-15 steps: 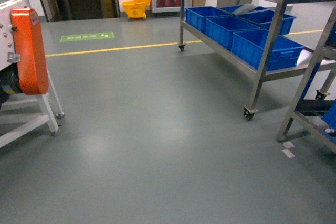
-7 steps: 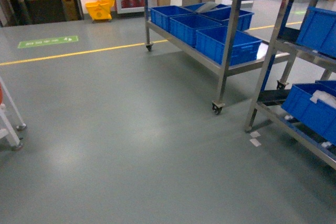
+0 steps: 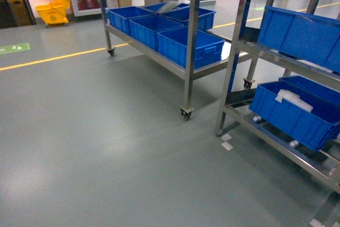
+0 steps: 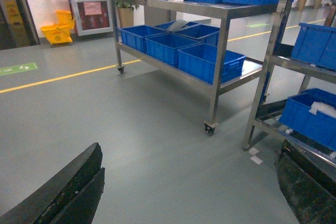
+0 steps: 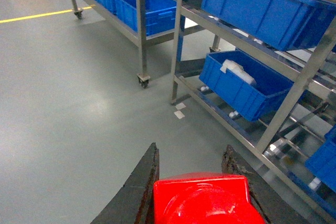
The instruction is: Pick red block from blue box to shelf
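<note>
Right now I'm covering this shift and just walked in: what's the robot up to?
It is carrying the red block, clamped in its right gripper. The left gripper hangs open and empty. Ahead stands the shelf of steel tiers holding blue bins; the block is not yet placed there.

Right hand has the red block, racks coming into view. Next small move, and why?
Probably keep rolling toward the steel shelf before reaching. The right hand is shut on the red block, but bare floor separates it from the shelf's blue bins. The left hand is open and empty.
</note>
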